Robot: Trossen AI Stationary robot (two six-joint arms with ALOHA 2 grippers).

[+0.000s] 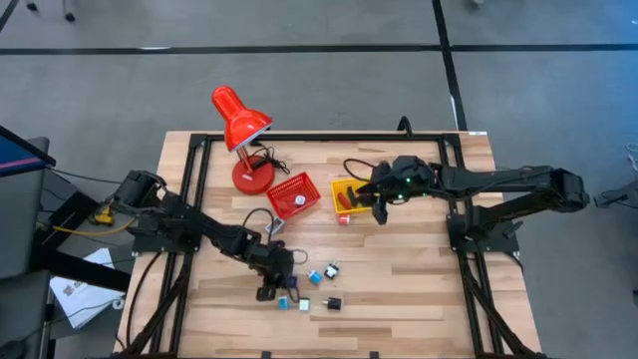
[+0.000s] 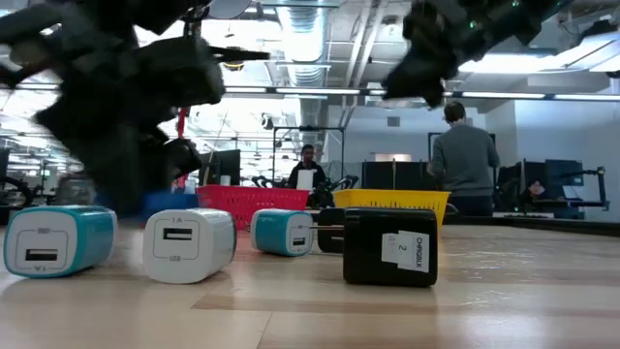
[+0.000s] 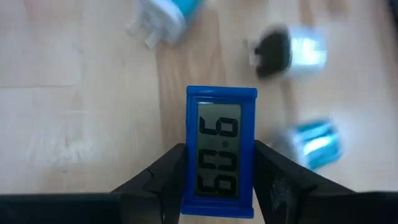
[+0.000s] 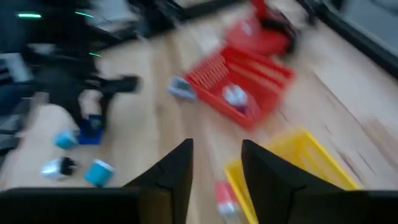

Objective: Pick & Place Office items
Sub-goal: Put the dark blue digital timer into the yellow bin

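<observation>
**Left hand grips blue clock as right hand hangs over yellow basket**

On the wooden worktop (image 1: pixel 399 289), the left hand (image 1: pixel 284 291) sits at about seven o'clock from centre, its fingers (image 3: pixel 163 180) closed on the sides of a small blue digital clock (image 3: pixel 220 152), display facing up. Just beside it lie loose office items: a cyan-and-white charger (image 1: pixel 316 278), a black-and-white plug (image 1: pixel 332 269), a white piece (image 1: pixel 303 304) and a black cube (image 1: pixel 334 302). At eleven o'clock stands a red desk lamp (image 1: pixel 239 125), with a red mesh basket (image 1: pixel 293 195) holding one white piece near centre. At about one o'clock, the right hand (image 1: pixel 380 210) hangs above a yellow mesh basket (image 1: pixel 346 195), fingers (image 4: pixel 177 165) parted with nothing between them. A small red item (image 1: pixel 344 219) lies just beside that basket.
</observation>
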